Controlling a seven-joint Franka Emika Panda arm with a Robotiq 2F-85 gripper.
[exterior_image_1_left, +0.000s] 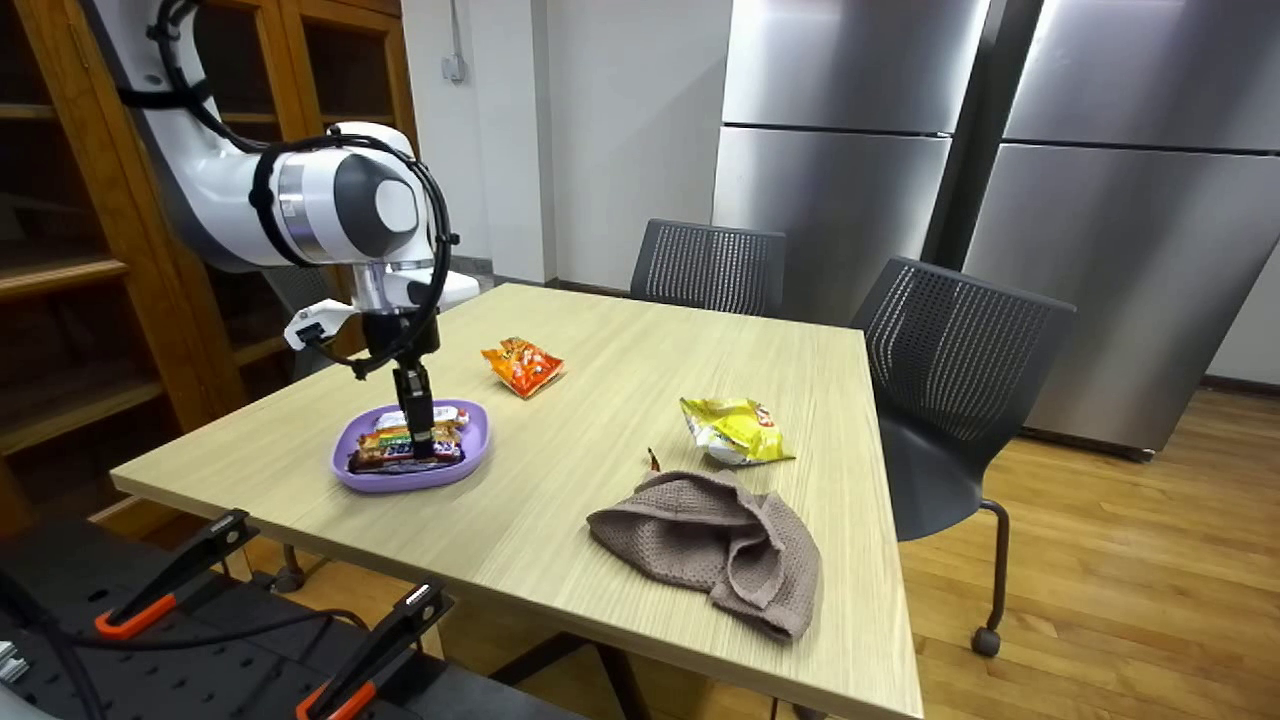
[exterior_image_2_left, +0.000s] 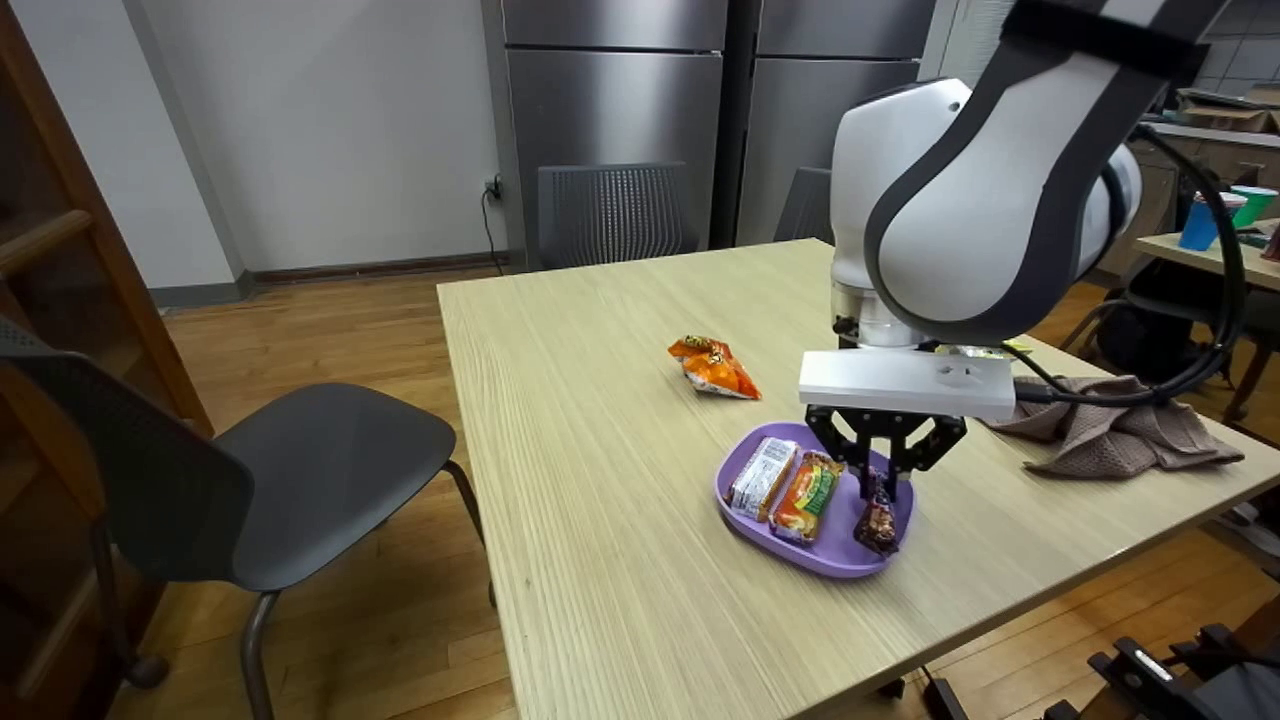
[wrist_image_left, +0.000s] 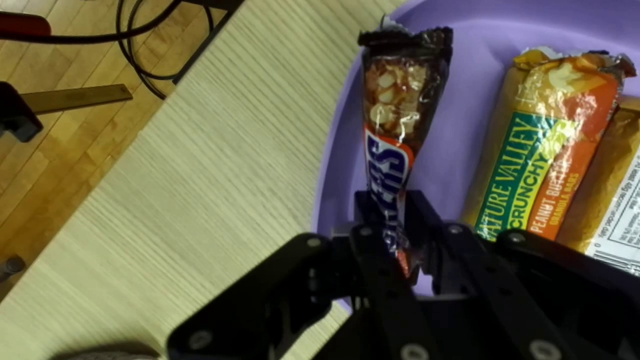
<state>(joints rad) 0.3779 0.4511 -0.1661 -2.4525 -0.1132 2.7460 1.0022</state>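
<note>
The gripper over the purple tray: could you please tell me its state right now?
Gripper: closed, holding the Snickers bar.

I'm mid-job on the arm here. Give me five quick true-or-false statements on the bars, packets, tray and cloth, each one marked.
1. The chocolate bar is between the jaws of the gripper. True.
2. The orange packet is in the purple tray. False: it lies on the table, apart from the tray.
3. The granola bar lies in the tray. True.
4. The cloth is folded into a neat square. False: it is crumpled.
5. The yellow packet is on the table near the cloth. True.
</note>
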